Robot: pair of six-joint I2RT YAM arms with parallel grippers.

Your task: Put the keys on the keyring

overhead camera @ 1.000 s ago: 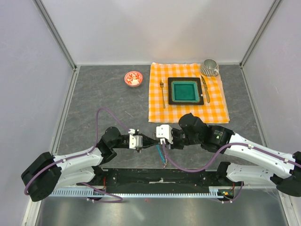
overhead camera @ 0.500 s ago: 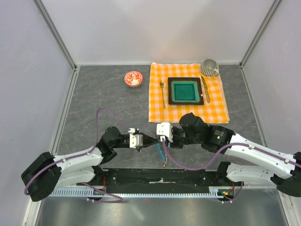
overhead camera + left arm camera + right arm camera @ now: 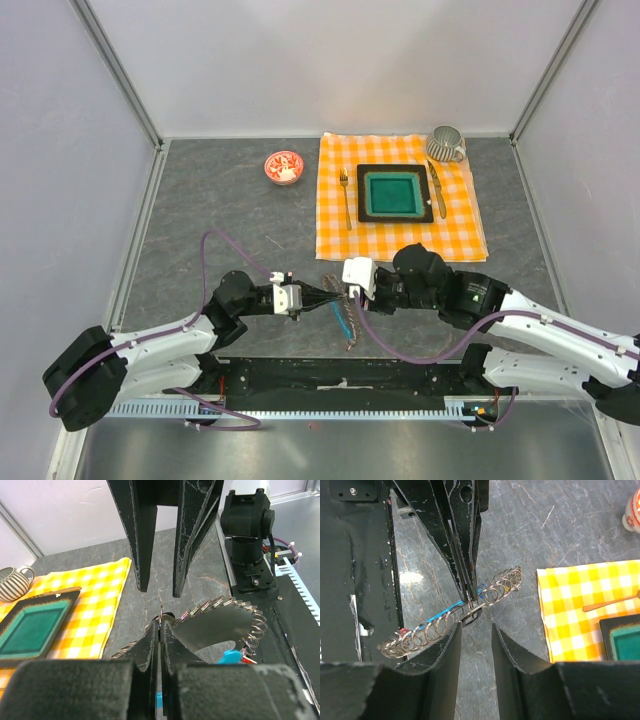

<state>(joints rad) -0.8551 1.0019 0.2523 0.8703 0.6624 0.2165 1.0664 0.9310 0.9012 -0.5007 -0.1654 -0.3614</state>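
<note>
Top view: near the desk's near edge, the left gripper (image 3: 322, 297) stays clenched on the keyring (image 3: 344, 322); the right gripper (image 3: 347, 292) has just let go. Left wrist view: keyring pinched, opposite jaws parted. Right wrist view: fingers (image 3: 447, 655) apart, empty, probably readying a fresh hold.

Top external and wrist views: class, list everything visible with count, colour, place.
keyring: one, silver loops, between the arms.
keys: count unclear, red tag, keyring's end.
bowl: one, red-and-white, left of cloth.
cloth: one, yellow-checked, far right.
plate: one, teal, on cloth.
fork: one, golden, left of plate.
knife: one, golden, right of plate.
mug: one, grey-striped, cloth's far corner.
left end effector: one, black, shut on keyring.
right end effector: one, black, open, facing keyring.
</note>
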